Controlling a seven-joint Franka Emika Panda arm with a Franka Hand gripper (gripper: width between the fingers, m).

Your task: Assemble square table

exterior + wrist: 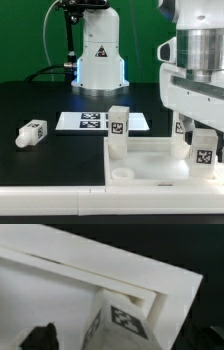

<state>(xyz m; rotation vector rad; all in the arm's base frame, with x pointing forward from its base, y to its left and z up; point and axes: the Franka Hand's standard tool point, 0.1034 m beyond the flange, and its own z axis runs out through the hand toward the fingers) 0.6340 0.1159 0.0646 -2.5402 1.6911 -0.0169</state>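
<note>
Legs [119, 124] stand upright in the square top's [150, 162] corners, long axes vertical.

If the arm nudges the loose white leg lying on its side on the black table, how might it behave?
The small chunky white plastic leg lies alone on the black table. It looks stiff and light, so it would probably slide. Its end seems rounded, so it might roll slightly.

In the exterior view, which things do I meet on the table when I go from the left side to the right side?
Lying loose leg → marker board → upright leg at the table top's back corner → tagged leg below the gripper.
</note>
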